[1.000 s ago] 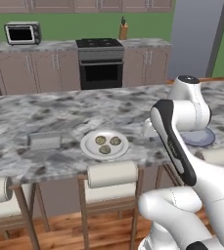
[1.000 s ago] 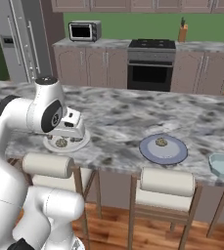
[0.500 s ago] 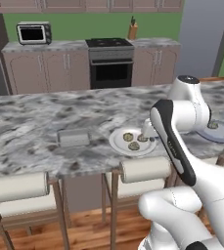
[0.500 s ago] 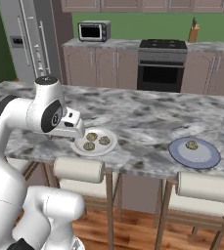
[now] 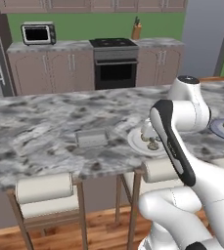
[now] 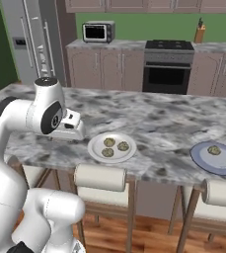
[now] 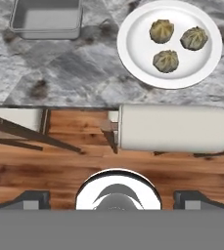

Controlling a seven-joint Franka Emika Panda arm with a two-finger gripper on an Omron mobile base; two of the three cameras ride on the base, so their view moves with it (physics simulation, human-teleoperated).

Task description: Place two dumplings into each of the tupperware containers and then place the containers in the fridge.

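A padded stool (image 7: 174, 128) stood under the counter edge (image 7: 59, 73), three lumpy tan-green dumplings (image 7: 165, 61) lay on a white plate (image 7: 133, 49) at one o'clock from the wide-spread gripper (image 7: 111, 197), the grey tub (image 7: 47, 19) at eleven.

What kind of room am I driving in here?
A home kitchen, rendered rather than real. A dark oven with a stovetop stands among cabinets, a toaster oven sits on the back counter, and a marble island counter has bar stools tucked beneath.

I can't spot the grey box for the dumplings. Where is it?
The grey tupperware container sits on the marble counter near the front edge, just left of the white plate with three dumplings in the left base view.
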